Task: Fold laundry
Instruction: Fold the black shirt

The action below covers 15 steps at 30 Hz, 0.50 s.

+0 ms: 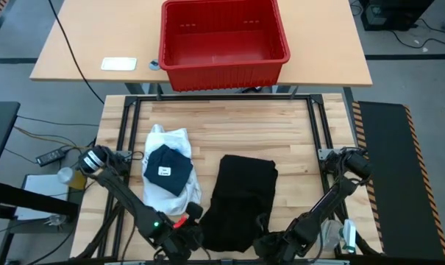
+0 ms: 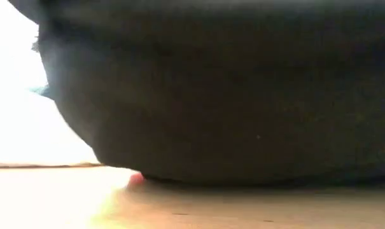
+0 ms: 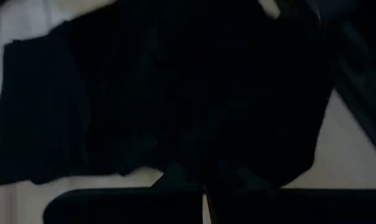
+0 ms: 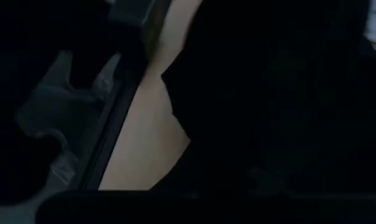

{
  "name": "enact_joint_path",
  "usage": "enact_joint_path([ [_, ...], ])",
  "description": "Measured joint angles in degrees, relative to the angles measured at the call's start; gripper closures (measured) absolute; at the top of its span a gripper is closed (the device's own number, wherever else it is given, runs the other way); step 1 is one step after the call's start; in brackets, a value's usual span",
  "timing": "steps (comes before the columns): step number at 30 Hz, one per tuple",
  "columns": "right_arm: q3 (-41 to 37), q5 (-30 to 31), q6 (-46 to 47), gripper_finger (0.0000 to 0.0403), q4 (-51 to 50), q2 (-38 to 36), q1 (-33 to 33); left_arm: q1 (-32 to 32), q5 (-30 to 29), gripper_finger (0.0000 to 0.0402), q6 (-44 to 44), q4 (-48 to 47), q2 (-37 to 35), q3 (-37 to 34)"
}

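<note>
pale wooden slatted table (image 1: 229,129) is seen in a black frame, red plastic crate (image 1: 223,37) on a desk beyond it. large black folded garment (image 1: 240,199) is laid just right of a white shirt (image 1: 171,143) topped by a small dark folded piece (image 1: 167,169). low view is mostly filled by black cloth. left gripper (image 1: 196,234) is pinched shut on the black garment's near edge; right gripper (image 1: 265,243) is narrowed at that same edge, grip cannot be told.

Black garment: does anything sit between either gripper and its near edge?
Nothing visible. Both the left gripper and the right gripper are already at the near edge of the black garment; the white shirt lies beside it, out of the way.
</note>
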Motion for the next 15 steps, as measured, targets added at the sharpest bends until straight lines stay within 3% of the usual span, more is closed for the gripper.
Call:
enact_joint_path([
  [7,0.00,-0.17,8.46,0.0364,-1.36,-3.43,-0.13,0.14,1.39,0.0401,1.36,3.13,-3.18,-0.04],
  [15,0.00,-0.23,9.93,0.0367,-2.64,-6.54,-0.04,3.21,1.79,0.0401,3.31,4.23,-3.69,-0.09],
])
